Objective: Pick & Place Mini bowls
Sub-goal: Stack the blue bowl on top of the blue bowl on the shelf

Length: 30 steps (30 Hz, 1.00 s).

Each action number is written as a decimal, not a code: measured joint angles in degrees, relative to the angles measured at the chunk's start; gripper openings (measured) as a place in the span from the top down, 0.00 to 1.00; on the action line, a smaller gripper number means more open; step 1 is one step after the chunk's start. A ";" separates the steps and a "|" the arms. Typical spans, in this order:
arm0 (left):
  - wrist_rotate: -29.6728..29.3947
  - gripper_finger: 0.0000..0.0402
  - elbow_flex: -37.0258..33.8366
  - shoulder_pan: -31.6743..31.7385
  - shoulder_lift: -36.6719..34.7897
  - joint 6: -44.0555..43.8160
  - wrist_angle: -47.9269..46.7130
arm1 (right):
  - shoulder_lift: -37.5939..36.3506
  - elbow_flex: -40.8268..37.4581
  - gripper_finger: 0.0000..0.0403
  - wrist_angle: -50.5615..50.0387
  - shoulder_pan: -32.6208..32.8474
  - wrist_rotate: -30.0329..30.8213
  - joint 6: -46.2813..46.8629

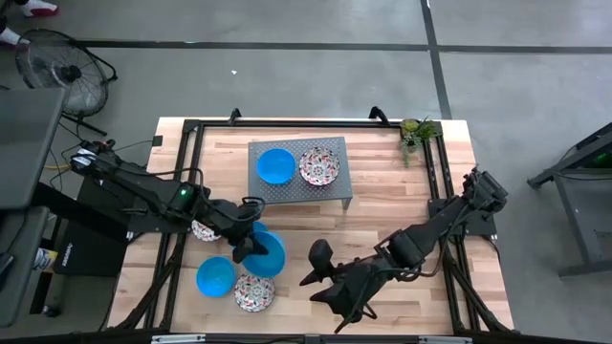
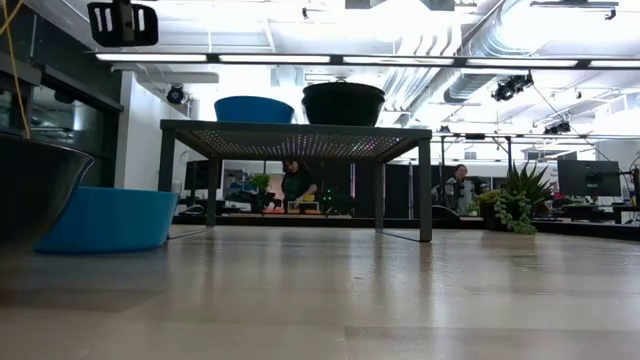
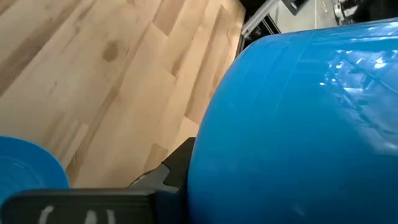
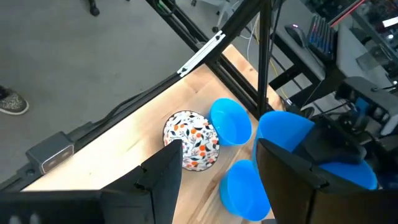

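Observation:
A bright blue mini bowl [image 3: 298,124] is in my left gripper [image 1: 251,244], left of the table's middle. It shows tilted in the right wrist view [image 4: 285,132]. Below and around it on the table are two more blue bowls [image 4: 230,121] [image 4: 245,186] and a white floral bowl [image 4: 193,140] near the front edge. Another floral bowl [image 1: 204,229] lies half hidden under my left arm. On the grey perforated stand [image 1: 339,196] sit a blue bowl [image 1: 275,165] and a floral bowl [image 1: 318,165]. My right gripper [image 1: 316,287] hovers open and empty to the right of the group. My left gripper holds the blue bowl by its rim. One dark finger [image 3: 177,171] lies against the bowl's outer wall [image 3: 211,162]; the bowl hides the other finger. The fingers come slanting down from the table's left. The bowl is tilted and lifted off the wood.
A small potted plant [image 1: 418,132] stands at the far right corner. Black frame rails [image 1: 435,182] run along the table's edges. In the low view a blue bowl [image 2: 110,218] rests on the table at the left, and a dark blurred bowl [image 2: 30,190] stands very close.

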 joint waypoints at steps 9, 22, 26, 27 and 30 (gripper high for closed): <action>4.57 0.77 0.00 -0.02 0.70 -0.21 0.08 | -0.02 0.02 0.52 -0.48 -0.02 0.32 0.13; 6.33 0.77 0.00 -0.04 0.70 -0.66 -0.07 | 0.13 0.02 0.52 1.51 -0.15 1.16 -0.17; 6.37 0.77 0.00 -0.04 0.70 -0.66 -0.07 | 0.20 0.02 0.52 3.93 -0.24 0.96 -0.19; 6.41 0.77 0.02 -0.04 0.70 -0.67 -0.07 | 0.53 0.05 0.52 4.33 -0.47 0.93 -0.19; 6.44 0.77 0.00 -0.04 0.70 -0.66 -0.11 | 1.17 0.07 0.52 4.37 -0.93 0.19 -0.24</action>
